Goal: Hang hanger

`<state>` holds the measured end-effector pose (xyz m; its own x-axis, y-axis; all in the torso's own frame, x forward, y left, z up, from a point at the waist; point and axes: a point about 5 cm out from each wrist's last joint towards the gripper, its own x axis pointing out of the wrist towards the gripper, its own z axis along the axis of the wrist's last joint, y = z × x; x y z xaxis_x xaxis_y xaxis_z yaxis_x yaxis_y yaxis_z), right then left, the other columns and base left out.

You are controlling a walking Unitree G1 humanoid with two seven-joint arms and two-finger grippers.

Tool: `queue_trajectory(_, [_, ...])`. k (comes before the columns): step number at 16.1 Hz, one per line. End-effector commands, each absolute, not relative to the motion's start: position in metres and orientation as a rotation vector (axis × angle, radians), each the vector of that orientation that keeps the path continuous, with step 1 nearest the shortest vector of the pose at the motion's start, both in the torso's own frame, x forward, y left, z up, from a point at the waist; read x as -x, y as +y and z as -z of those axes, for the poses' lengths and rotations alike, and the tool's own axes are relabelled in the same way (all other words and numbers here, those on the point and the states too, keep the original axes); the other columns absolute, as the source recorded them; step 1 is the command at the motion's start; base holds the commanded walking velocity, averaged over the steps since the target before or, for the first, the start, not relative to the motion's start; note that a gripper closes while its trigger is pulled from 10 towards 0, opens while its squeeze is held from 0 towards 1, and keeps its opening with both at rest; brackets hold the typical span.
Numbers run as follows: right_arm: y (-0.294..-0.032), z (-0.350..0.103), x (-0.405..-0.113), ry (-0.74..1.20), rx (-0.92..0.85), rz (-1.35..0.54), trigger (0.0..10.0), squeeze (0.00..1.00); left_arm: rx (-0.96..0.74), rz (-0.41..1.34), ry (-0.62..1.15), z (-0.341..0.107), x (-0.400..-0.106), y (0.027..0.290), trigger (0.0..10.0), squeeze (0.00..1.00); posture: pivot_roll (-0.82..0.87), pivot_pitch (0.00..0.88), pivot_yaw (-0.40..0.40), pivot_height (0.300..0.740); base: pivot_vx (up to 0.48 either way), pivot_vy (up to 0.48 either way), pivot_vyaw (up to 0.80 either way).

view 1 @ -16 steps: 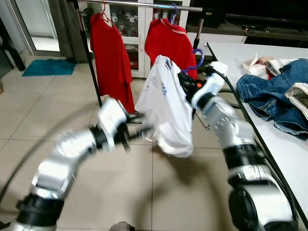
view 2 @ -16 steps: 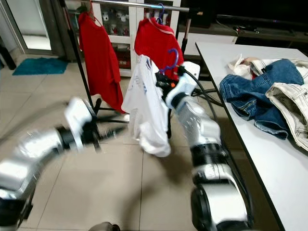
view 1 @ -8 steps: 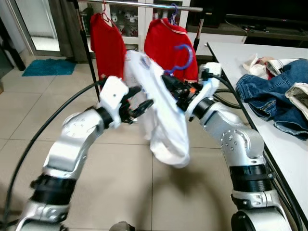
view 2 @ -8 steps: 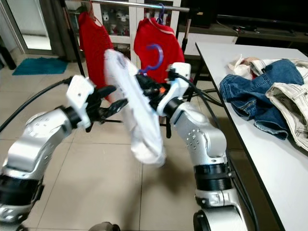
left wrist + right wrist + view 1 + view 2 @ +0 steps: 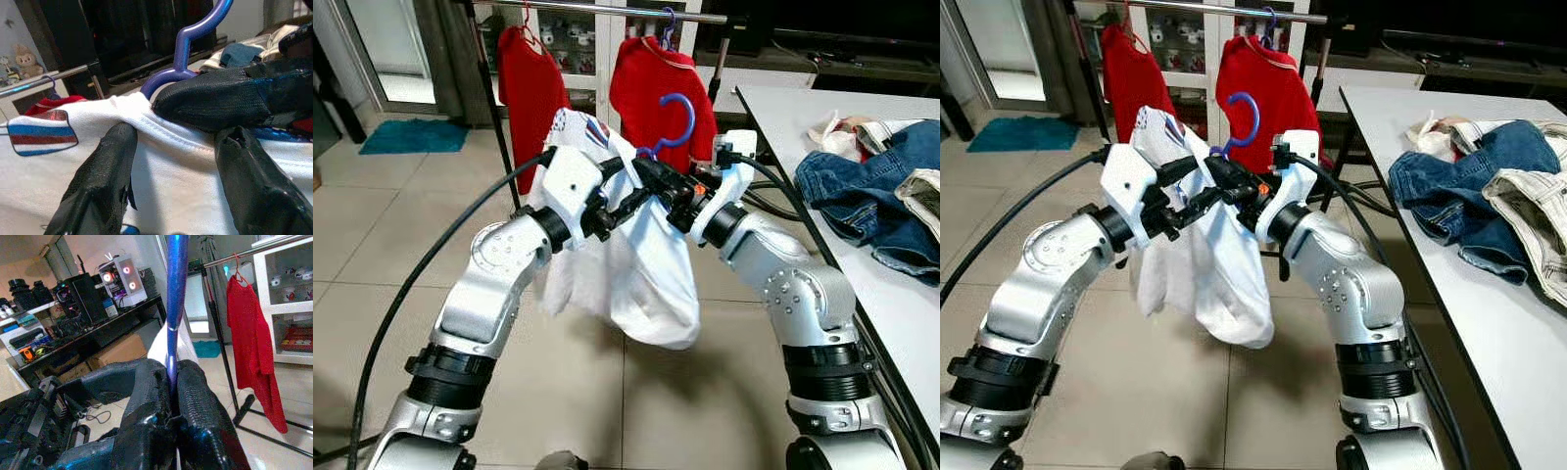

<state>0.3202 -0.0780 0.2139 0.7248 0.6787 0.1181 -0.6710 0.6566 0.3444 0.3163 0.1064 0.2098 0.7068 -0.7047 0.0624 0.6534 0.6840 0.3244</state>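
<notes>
Right wrist view shows the right tool (image 5: pixel 172 396) clamped on the blue hanger (image 5: pixel 677 119) at its neck, while the left tool (image 5: pixel 171 171), fingers spread, straddles the collar of the white T-shirt (image 5: pixel 636 264) draped on it. Hanging is not yet done: the clothes rail (image 5: pixel 607 10) with two red shirts (image 5: pixel 661 93) stands well beyond, so lifting and hooking remain.

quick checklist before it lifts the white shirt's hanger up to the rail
1. Right gripper shut on the blue hanger: ok.
2. Left gripper open, fingers straddling the white shirt at the collar, not clamping: ok.
3. Hook free and upright above the grippers: ok.
4. Gap on the rail between the two red shirts: ok, though narrow.
5. Shirt seated on both hanger shoulders: cannot tell.
6. Shirt hem off the floor: ok.
</notes>
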Motion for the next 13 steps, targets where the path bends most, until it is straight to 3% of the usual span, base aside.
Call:
queue_trajectory(1, [-0.076,-0.217,-0.318,0.011,-0.383,-0.783,10.0,0.0,-0.319,0.788,-0.193,-0.211,-0.314,0.1,10.0,0.0,0.08,0.0,-0.022,0.74,0.0,0.0,0.0])
queue_trajectory(4, [-0.082,-0.213,-0.323,0.031,-0.397,-0.74,10.0,0.0,-0.31,0.715,-0.141,-0.199,-0.313,0.109,10.0,0.0,0.08,0.0,-0.024,0.74,0.0,0.0,0.0])
queue_trajectory(7, [-0.085,-0.212,-0.324,0.042,-0.424,-0.742,10.0,0.0,-0.426,0.731,-0.138,-0.189,-0.306,0.115,10.0,0.0,0.08,0.0,-0.022,0.74,0.0,0.0,0.0])
queue_trajectory(11, [-0.089,-0.212,-0.325,0.039,-0.409,-0.749,10.0,0.0,-0.304,0.707,-0.192,-0.198,-0.3,0.119,10.0,0.0,0.08,0.0,-0.023,0.74,0.0,0.0,0.0])
queue_trajectory(13, [-0.087,-0.214,-0.323,0.036,-0.401,-0.784,10.0,0.0,-0.327,0.688,-0.229,-0.205,-0.307,0.117,10.0,0.0,0.09,0.0,-0.03,0.74,0.0,0.0,0.0])
